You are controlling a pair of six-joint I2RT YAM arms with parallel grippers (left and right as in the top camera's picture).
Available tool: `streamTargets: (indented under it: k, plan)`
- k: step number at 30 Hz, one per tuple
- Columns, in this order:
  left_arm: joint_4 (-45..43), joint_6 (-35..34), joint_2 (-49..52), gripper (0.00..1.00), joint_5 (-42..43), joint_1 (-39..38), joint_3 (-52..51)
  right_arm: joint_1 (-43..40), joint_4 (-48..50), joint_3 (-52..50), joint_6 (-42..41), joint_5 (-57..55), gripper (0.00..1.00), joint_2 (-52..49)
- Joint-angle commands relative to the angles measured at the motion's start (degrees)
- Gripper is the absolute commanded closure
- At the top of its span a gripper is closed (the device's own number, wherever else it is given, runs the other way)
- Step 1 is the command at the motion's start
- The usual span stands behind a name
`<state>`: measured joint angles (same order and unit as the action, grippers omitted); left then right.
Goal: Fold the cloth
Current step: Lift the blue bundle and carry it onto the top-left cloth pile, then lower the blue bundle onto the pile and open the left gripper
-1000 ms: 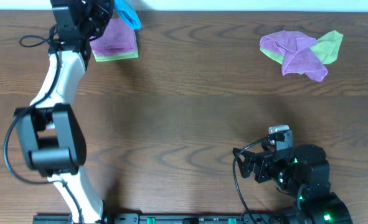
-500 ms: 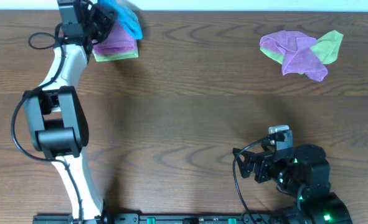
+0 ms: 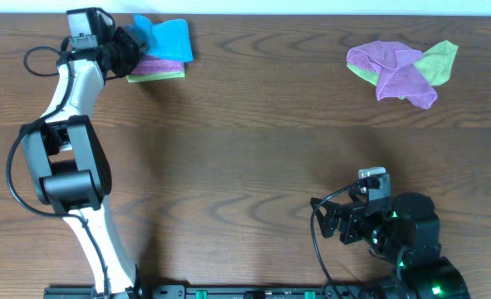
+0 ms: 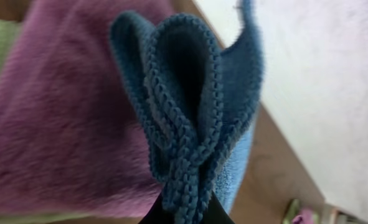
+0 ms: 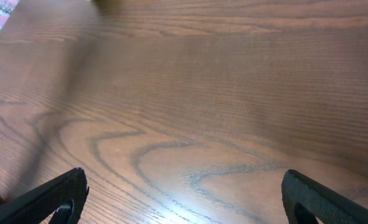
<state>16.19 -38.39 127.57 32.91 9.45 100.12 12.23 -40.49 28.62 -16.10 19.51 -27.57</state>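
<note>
The sky-blue cloth lies bunched on top of a folded purple cloth and light green cloth at the far left of the table. My left gripper is shut on the blue cloth's folded, stitched edge, which hangs close in front of the left wrist camera over the purple cloth. My right gripper is open and empty above bare wood near the table's front right.
A loose heap of purple and light green cloths lies at the far right. The table's far edge runs just behind both cloth piles. Brown wood table spans the middle.
My left gripper has come down with the blue cloth, laying it over the purple and green stack. The right arm has not moved.
</note>
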Motion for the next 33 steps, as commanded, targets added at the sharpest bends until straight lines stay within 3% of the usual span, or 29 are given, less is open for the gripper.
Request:
streamTargets:
  k: [1, 14, 18, 22, 24, 28, 32, 33]
  plan:
    - [2.2, 5.8, 0.9, 0.94, -0.7, 1.5, 1.2, -0.4, 0.0, -0.2, -0.6, -0.2, 0.01, 0.3]
    - [7.8, 11.3, 0.9, 0.94, -2.0, 3.6, 1.2, -0.4, 0.0, -0.2, -0.6, -0.2, 0.01, 0.3]
    - [8.0, 11.4, 0.9, 0.88, -2.0, 3.6, 1.2, -0.4, -0.1, -0.2, -0.6, -0.2, 0.01, 0.3]
    - [8.3, 11.5, 0.9, 0.69, -2.0, 3.7, 1.2, -0.4, 0.0, -0.2, -0.6, -0.2, 0.01, 0.3]
    - [8.8, 11.7, 0.9, 0.52, -2.0, 3.8, 1.2, -0.4, 0.0, -0.2, -0.6, -0.2, 0.01, 0.3]
    - [10.0, 13.2, 0.8, 0.34, -2.0, 3.9, 1.3, -0.4, 0.0, -0.2, -0.6, -0.2, 0.01, 0.3]
    - [11.2, 14.2, -0.2, 0.03, -2.0, 4.4, 1.3, -0.4, 0.0, -0.2, -0.6, -0.2, 0.01, 0.3]
    - [11.4, 14.3, -0.7, 0.05, -2.2, 4.5, 1.3, -0.4, 0.0, -0.2, -0.6, -0.2, 0.01, 0.3]
